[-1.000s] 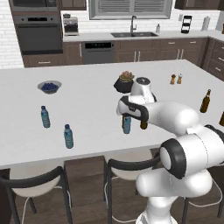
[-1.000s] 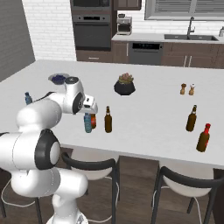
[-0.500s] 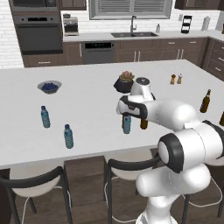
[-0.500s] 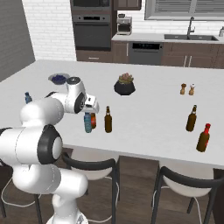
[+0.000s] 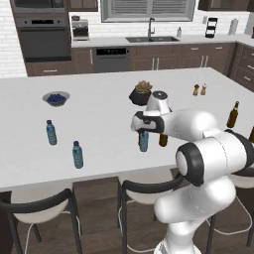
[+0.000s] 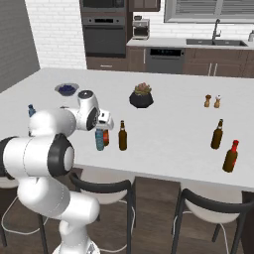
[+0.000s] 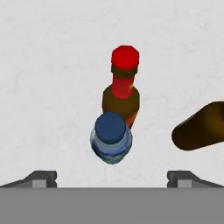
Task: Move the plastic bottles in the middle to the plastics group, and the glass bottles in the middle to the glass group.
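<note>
Three bottles stand close together mid-counter. The plastic bottle (image 7: 111,138) is small and clear bluish with a blue cap (image 5: 144,142) (image 6: 99,140). Right behind it is a reddish-brown glass bottle (image 7: 123,89) with a red top (image 6: 105,137). An olive-amber glass bottle (image 6: 122,136) (image 5: 163,140) (image 7: 202,127) stands beside them. My gripper (image 7: 112,179) (image 5: 144,130) (image 6: 101,124) hovers open just above the plastic bottle, holding nothing. The plastics group (image 5: 51,132) (image 5: 77,154) stands at the left. The glass group (image 6: 217,134) (image 6: 230,156) (image 5: 232,115) stands at the right.
A bowl of dark berries (image 5: 55,98) sits far left, and a potted plant (image 5: 142,93) stands behind the middle bottles. Two small shakers (image 5: 199,90) are back right. Stools stand under the counter's front edge (image 5: 99,176).
The hand has sunk slightly toward the plastic bottle. The jaws stay wide and the bottles have not moved.
</note>
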